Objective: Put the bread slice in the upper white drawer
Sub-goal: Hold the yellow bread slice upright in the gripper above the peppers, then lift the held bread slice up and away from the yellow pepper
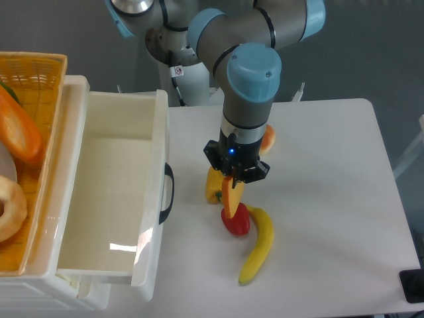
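Note:
The bread slice (pixel 229 197) shows edge-on as a thin orange strip hanging from my gripper (pixel 231 182), which is shut on its upper part. It hangs over the middle of the table, in front of a red pepper (pixel 236 222). The upper white drawer (pixel 156 142) stands pulled open to the left of the gripper, its inside bare and its black curved handle (pixel 168 193) facing the gripper. The slice is well clear of the drawer's front wall, to its right.
A yellow pepper (pixel 214 187), the red pepper and a banana (pixel 258 245) lie right under and beside the gripper. A peach-coloured fruit (pixel 268 140) sits behind the wrist. The woven yellow basket (pixel 40 79) on the cabinet holds a long orange loaf (pixel 18 129) and a bun (pixel 10 207).

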You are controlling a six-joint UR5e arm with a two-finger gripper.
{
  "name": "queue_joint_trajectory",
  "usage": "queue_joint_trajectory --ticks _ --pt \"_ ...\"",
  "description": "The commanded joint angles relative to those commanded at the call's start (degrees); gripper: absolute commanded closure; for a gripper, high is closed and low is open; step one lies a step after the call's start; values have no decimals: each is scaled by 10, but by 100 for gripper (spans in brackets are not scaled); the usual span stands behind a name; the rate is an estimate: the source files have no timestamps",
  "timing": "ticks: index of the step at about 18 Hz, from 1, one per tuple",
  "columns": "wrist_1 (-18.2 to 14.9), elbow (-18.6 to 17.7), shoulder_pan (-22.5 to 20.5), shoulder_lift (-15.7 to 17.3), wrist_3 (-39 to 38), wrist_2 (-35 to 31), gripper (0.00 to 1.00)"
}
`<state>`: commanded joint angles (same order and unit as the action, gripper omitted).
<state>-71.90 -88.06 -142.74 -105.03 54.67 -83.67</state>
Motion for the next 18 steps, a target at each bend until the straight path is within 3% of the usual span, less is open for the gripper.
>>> queue_joint_trajectory --ticks 12,18 --pt "-5 18 3 1 -8 2 100" --pt "-39 35 4 42 -81 8 100"
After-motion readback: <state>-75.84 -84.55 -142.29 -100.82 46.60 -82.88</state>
